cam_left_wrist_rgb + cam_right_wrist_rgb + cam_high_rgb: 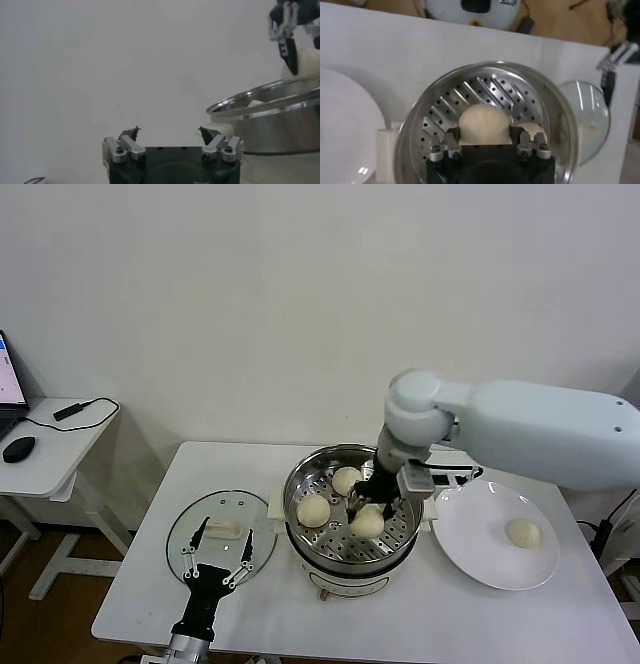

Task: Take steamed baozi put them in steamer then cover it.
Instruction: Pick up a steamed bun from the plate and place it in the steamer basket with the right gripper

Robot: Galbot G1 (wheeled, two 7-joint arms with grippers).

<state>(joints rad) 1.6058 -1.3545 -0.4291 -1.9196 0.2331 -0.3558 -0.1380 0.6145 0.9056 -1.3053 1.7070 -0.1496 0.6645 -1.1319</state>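
Observation:
The steamer (335,562), a shiny steel pot on a cream base, stands mid-table. Two steamed baozi (346,480) (313,509) lie on its perforated tray. My right gripper (368,506) reaches into the pot, shut on a third baozi (368,522) over the tray's near side. In the right wrist view that bun (482,125) fills the space between the fingers of the right gripper (485,135). One more baozi (523,532) lies on the white plate (480,559). My left gripper (216,566) rests open by the glass lid (185,534), holding nothing.
The lid lies flat on the table left of the steamer; the plate sits right of it. A side desk with a mouse (18,448) and a laptop stands at far left. The table's front edge runs close below the pot.

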